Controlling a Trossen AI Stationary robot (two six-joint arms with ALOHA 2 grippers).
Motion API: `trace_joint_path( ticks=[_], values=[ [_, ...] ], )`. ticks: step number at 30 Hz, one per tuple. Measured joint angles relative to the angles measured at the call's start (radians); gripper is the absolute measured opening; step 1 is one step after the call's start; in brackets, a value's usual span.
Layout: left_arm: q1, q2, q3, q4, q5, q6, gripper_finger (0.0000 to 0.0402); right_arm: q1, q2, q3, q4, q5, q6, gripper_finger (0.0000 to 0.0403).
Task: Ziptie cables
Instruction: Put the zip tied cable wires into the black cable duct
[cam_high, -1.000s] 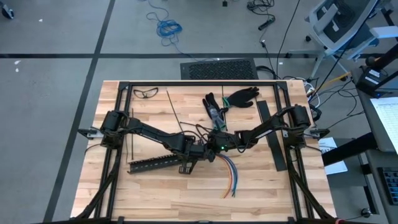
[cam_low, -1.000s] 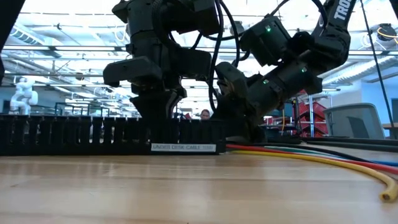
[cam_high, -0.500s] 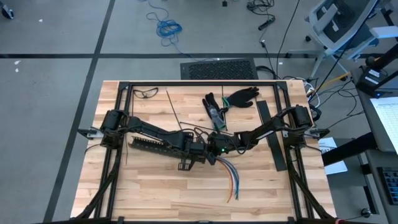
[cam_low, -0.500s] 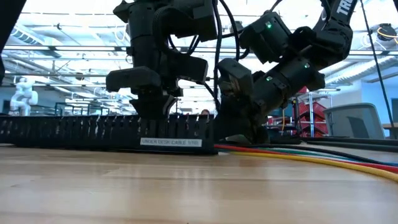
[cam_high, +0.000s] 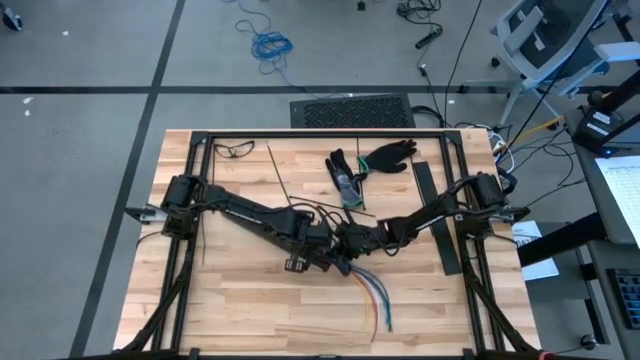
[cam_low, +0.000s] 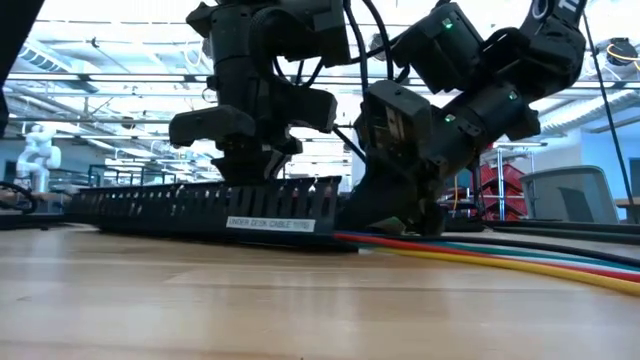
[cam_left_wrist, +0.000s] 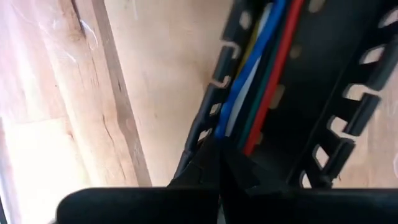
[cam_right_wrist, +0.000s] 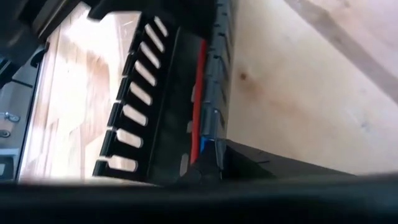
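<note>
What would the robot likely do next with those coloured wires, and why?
Probably press the cables deeper into the slotted rail. Both the left gripper and the right gripper are shut at the rail's end, and the wires' free ends trail loose on the table.

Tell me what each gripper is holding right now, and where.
Both grippers, left gripper and right gripper, are shut at one end of the slotted rail carrying the cables; exactly what each pinches can't be told.

Even overhead light leaves only faint shadows on the wooden table (cam_high: 250, 300). Seen from table height, bright ceiling lights (cam_low: 120, 60) silhouette both arms. Close to the jaws, the slotted rail (cam_left_wrist: 348, 106) and cables (cam_left_wrist: 261, 81) blur.
</note>
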Motion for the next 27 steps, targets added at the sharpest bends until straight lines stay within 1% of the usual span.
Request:
trace_joint_path(
  ticks=[5, 10, 15, 19, 23, 27],
  values=[
    [0.015, 0.000, 0.000, 0.020, -0.008, 0.010, 0.0000, 0.024, 0.000, -0.001, -0.003, -0.014, -0.012, 0.0000],
    [0.022, 0.000, -0.001, 0.036, -0.016, 0.178, 0.0000, 0.047, 0.000, -0.002, -0.004, -0.021, -0.022, 0.0000],
    [0.027, 0.000, -0.002, 0.061, -0.002, 0.225, 0.0000, 0.063, 0.000, -0.003, -0.006, -0.022, -0.030, 0.0000],
    [0.028, 0.000, -0.002, 0.065, 0.026, 0.379, 0.0000, 0.073, 0.000, -0.003, -0.015, -0.022, -0.045, 0.0000],
    [0.030, 0.001, -0.002, 0.084, 0.000, 0.494, 0.0000, 0.085, -0.001, -0.002, -0.034, -0.022, -0.065, 0.0000],
    [0.052, 0.001, -0.002, 0.084, -0.004, 0.550, 0.0000, 0.101, -0.002, -0.001, -0.047, -0.010, -0.066, 0.0000]
  ],
)
